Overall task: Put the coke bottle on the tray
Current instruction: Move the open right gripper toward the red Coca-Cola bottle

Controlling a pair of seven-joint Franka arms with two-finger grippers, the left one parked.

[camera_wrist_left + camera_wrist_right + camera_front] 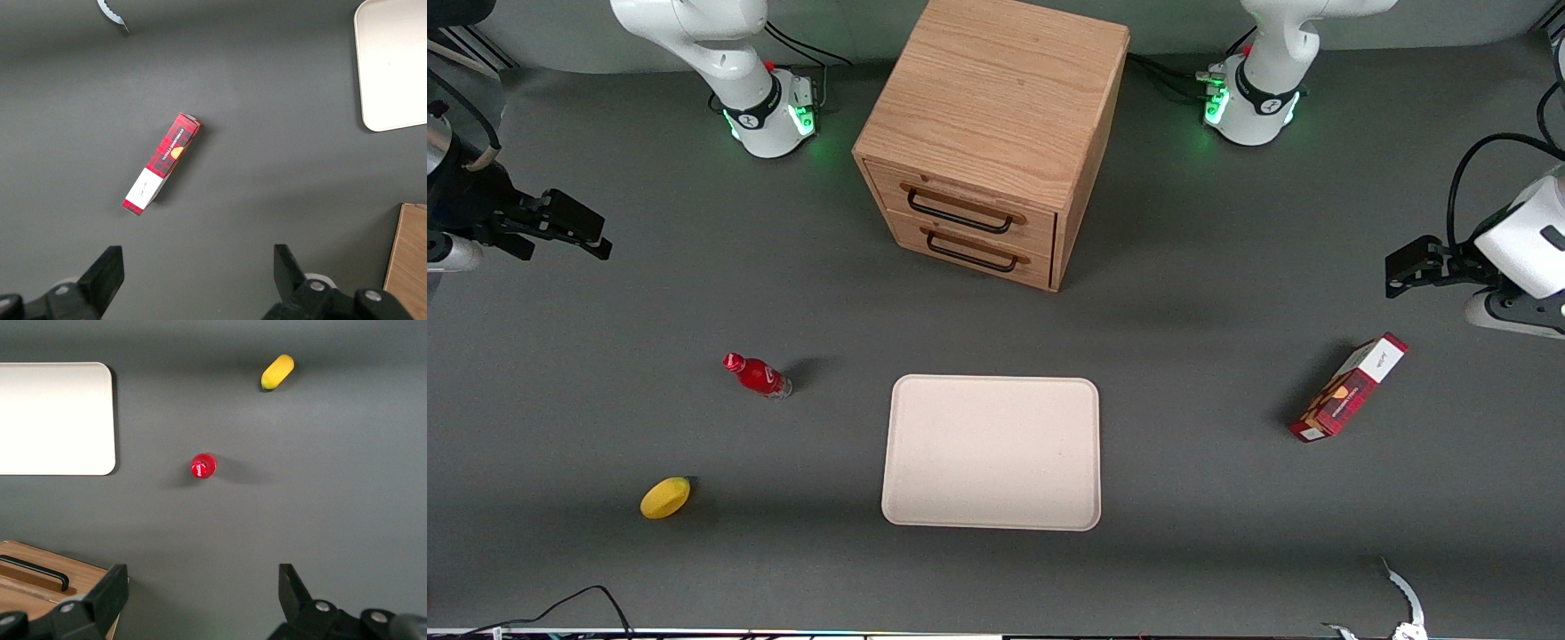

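Observation:
The coke bottle point(756, 375) is small and red with a red cap. It stands upright on the grey table, beside the tray toward the working arm's end. In the right wrist view I look down on its cap point(203, 466). The tray point(992, 452) is a large flat cream rectangle near the front camera, with nothing on it; it also shows in the right wrist view point(53, 419). My right gripper point(574, 227) hangs high above the table, farther from the front camera than the bottle and well apart from it. Its fingers point(110, 590) are wide open and empty.
A wooden two-drawer cabinet point(996, 133) stands farther from the front camera than the tray, drawers shut. A yellow lemon point(665, 497) lies nearer the camera than the bottle. A red-and-white carton box point(1349, 388) lies toward the parked arm's end.

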